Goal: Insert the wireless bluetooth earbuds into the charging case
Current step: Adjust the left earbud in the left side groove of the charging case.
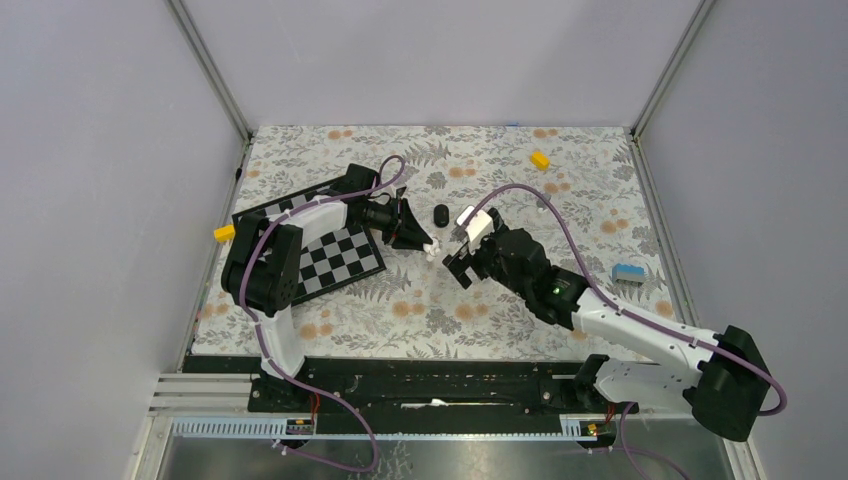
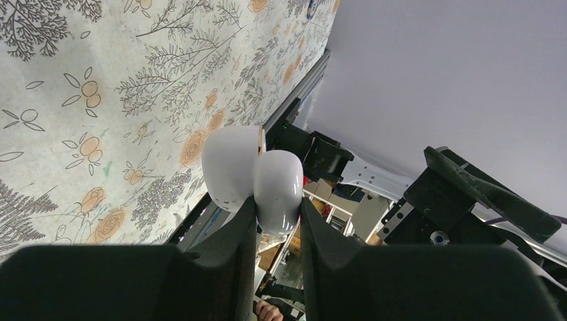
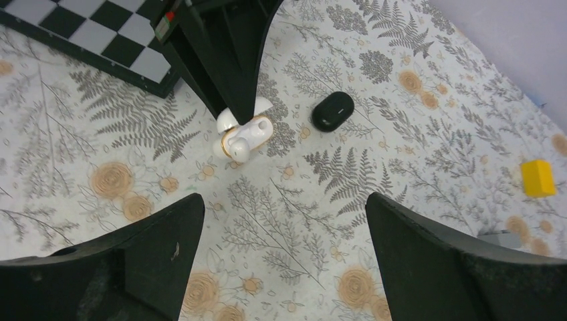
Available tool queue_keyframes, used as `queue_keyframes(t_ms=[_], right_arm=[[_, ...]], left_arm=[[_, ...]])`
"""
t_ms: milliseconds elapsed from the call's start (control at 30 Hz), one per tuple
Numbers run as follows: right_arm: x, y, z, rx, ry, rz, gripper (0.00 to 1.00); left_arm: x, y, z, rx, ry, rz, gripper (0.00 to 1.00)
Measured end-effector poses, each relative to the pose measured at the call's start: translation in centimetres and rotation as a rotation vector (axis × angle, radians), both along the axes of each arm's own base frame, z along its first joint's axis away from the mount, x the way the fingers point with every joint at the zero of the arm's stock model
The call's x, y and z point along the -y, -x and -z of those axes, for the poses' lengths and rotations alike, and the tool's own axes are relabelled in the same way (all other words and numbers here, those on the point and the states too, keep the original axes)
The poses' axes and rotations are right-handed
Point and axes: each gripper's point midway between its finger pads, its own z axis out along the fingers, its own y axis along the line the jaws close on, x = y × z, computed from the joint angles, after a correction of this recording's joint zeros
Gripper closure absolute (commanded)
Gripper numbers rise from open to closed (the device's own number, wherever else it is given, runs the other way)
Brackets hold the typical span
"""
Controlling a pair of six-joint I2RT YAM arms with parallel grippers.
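Observation:
My left gripper [image 1: 424,243] is shut on a white charging case [image 1: 432,249] and holds it above the floral mat. The left wrist view shows the case [image 2: 254,177] hinged open, with one rounded half pinched between the fingers [image 2: 234,234]. In the right wrist view the case [image 3: 244,137] shows a gold-rimmed opening. A small black oval piece [image 1: 441,213], perhaps an earbud, lies on the mat just behind the case, and shows in the right wrist view [image 3: 332,111]. My right gripper [image 1: 460,252] is open and empty, hovering right of the case [image 3: 284,221].
A checkerboard [image 1: 330,250] lies under the left arm. Yellow blocks sit at the back right [image 1: 540,160] and the left edge [image 1: 224,233]. A blue and white object [image 1: 628,272] lies at the right. Grey walls enclose the mat.

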Motion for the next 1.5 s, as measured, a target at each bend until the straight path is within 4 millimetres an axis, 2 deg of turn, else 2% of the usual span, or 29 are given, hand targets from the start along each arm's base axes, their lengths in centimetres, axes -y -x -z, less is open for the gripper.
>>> queue_keyframes(t_ms=[133, 400, 1033, 1500], right_arm=[[-0.7, -0.3, 0.0, -0.034, -0.063, 0.026, 0.03], [-1.4, -1.1, 2.5, -0.094, -0.028, 0.055, 0.03], [-0.7, -3.3, 4.1, -0.112, 0.004, 0.108, 0.03], [-1.5, -4.3, 5.3, -0.121, 0.003, 0.106, 0.03]], left_arm=[[0.0, 0.0, 0.0, 0.004, 0.001, 0.003, 1.00], [0.0, 0.1, 0.0, 0.006, 0.003, 0.005, 1.00], [0.0, 0.1, 0.0, 0.008, 0.003, 0.006, 1.00], [0.0, 0.1, 0.0, 0.008, 0.003, 0.006, 1.00]])
